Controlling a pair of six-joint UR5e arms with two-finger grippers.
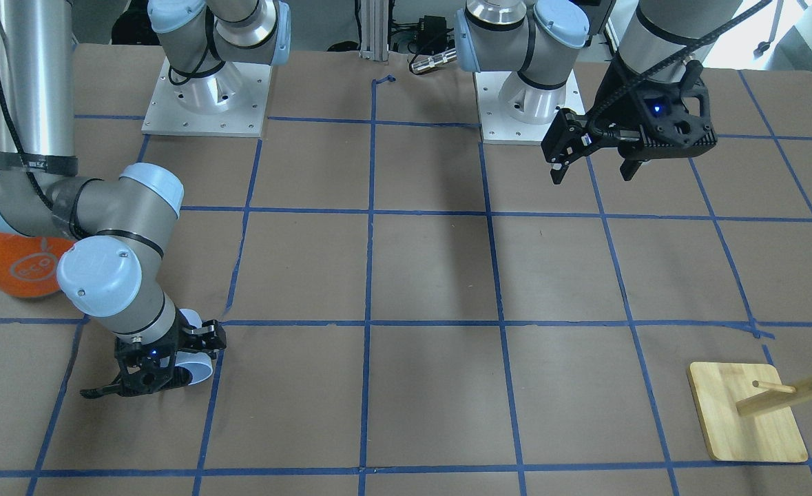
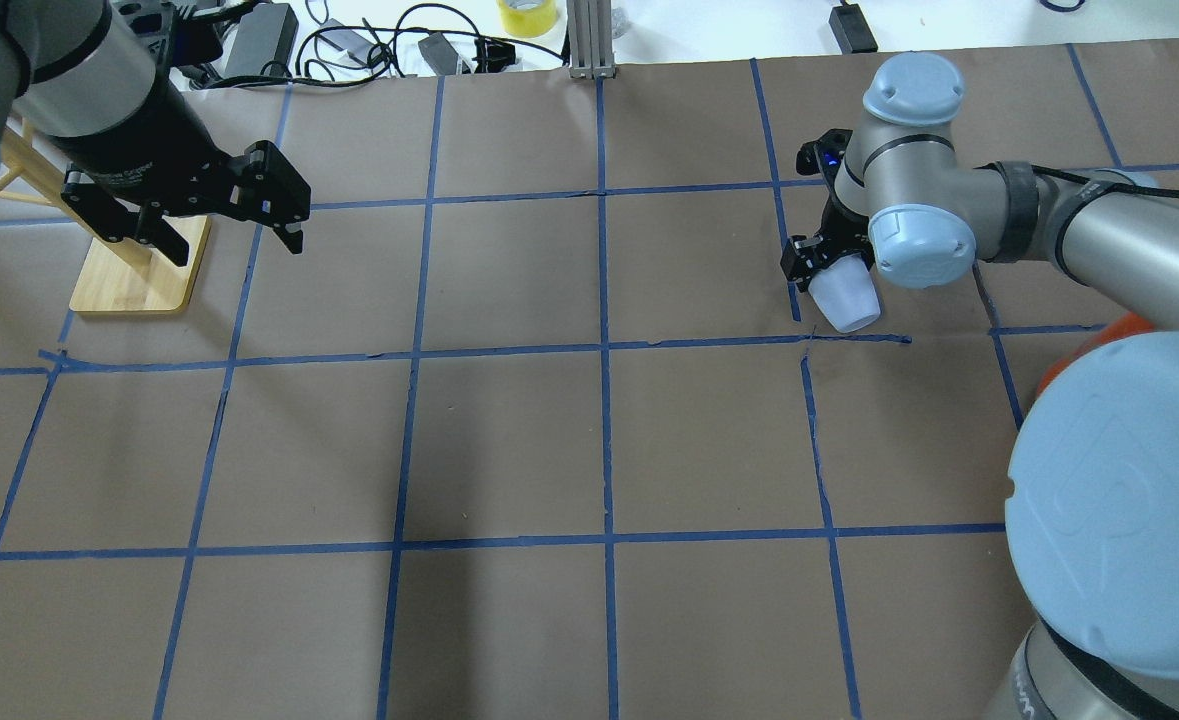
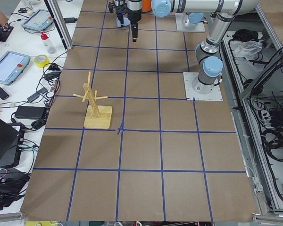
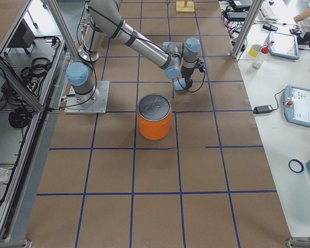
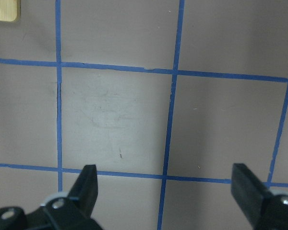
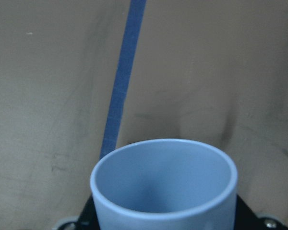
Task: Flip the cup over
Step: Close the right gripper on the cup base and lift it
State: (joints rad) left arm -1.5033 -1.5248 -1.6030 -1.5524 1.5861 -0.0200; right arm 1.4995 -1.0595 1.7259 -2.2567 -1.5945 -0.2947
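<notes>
The orange can (image 4: pixel 154 118), with its silver top, stands upright on the paper-covered table (image 1: pixel 433 269), which is marked off by a grid of blue tape. In the exterior right view it is the nearest thing on the table.

Just past the can, and apart from it, is the right gripper (image 2: pixel 821 268). It is closing on the cup (image 2: pixel 846 293), a small pale blue-white tumbler, with a black finger on either side of the cup's wall. The cup lies on its side between the fingers, on the table and close to a blue tape line. The right wrist view shows its open mouth and smooth inside. The right arm's elbow joints lie between the can and the cup in the front-facing view and cover part of the can.

Well apart from the can, toward the other end of the table, the left gripper (image 2: pixel 234 245) hangs above the paper. Its jaws are spread wide and hold nothing; only tape lines and brown paper show between them.

Farthest from the can is a wooden peg stand (image 3: pixel 95 106), upright on its flat square base just beyond the left gripper.
</notes>
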